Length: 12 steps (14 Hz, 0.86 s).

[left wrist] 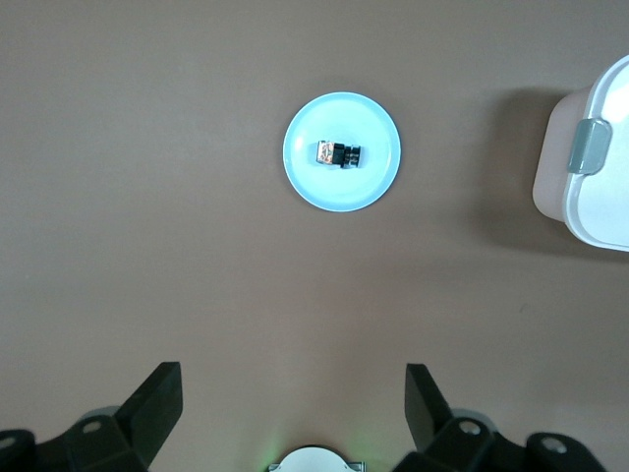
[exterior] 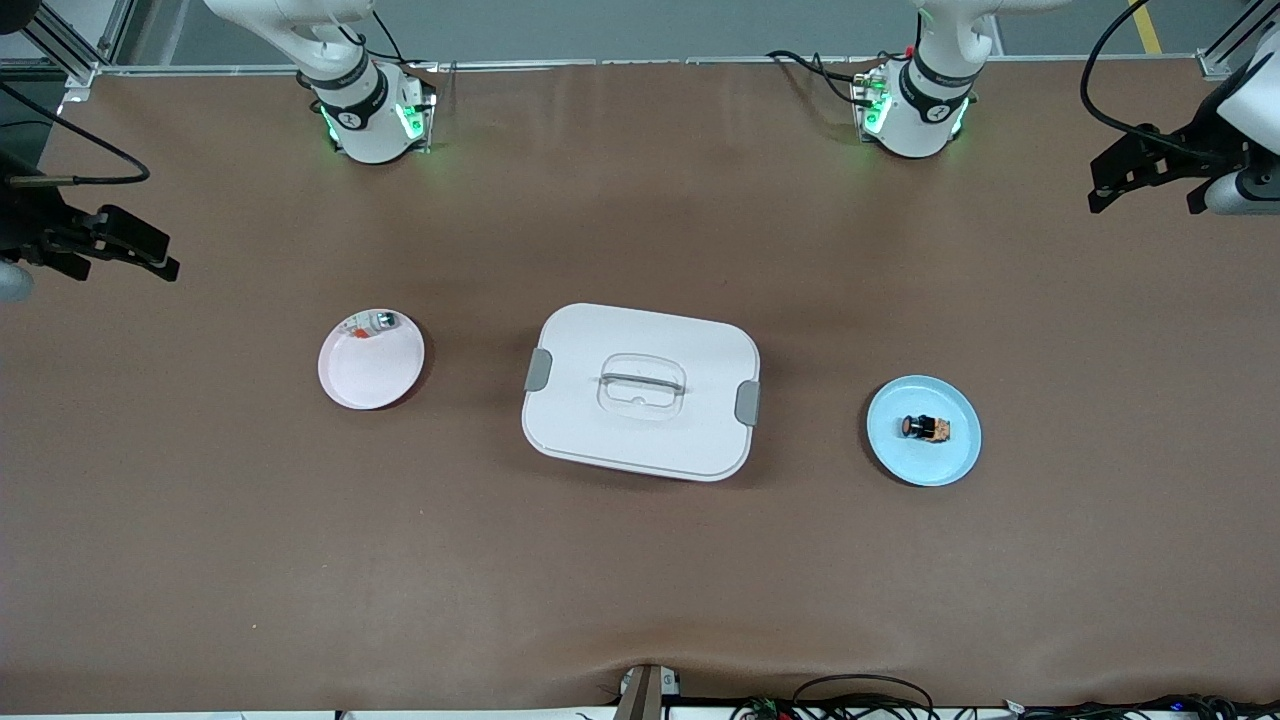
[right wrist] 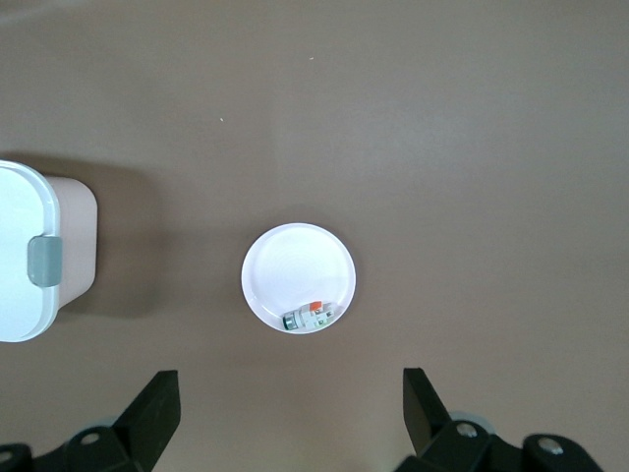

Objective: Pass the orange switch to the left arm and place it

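The black-and-tan part point(exterior: 925, 428) point(left wrist: 338, 153) lies on its side on a light blue plate point(exterior: 950, 465) point(left wrist: 305, 177) toward the left arm's end of the table. The white box point(exterior: 641, 390), lid on and grey clips at both ends, stands mid-table between the two plates; one end of the box point(left wrist: 590, 187) point(right wrist: 39, 265) shows in each wrist view. My left gripper point(exterior: 1145, 203) point(left wrist: 293, 379) hangs high over the left arm's end of the table, open and empty. Over the other end my right gripper point(exterior: 125, 272) point(right wrist: 290, 383) hangs high too, open and empty.
A pale pink plate point(exterior: 371, 370) point(right wrist: 295, 270) toward the right arm's end holds a small whitish-grey part point(exterior: 375, 323) point(right wrist: 310, 317) with green and red bits. Both arm bases stand along the table's edge farthest from the front camera. Cables lie at the nearest edge point(exterior: 860, 695).
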Available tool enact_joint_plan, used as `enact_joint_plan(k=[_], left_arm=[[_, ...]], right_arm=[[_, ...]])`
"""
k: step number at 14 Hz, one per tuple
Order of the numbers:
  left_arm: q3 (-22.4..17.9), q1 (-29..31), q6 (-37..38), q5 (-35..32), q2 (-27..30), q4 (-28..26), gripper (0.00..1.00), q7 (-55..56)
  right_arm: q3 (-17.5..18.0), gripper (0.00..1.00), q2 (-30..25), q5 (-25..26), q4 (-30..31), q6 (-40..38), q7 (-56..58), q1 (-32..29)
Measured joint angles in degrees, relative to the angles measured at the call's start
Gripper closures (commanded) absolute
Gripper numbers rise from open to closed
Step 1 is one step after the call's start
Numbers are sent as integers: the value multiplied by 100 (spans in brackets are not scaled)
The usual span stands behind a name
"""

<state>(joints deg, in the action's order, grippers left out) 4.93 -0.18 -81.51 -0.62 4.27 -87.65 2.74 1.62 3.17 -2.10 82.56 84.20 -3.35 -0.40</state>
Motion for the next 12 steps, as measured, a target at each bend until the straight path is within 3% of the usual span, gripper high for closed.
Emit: enact_joint_plan(k=[12], left_arm=[[28, -31, 40, 6, 0, -5, 0, 155]], right_arm=[[-44, 0, 0, -248, 0, 7, -9, -20]])
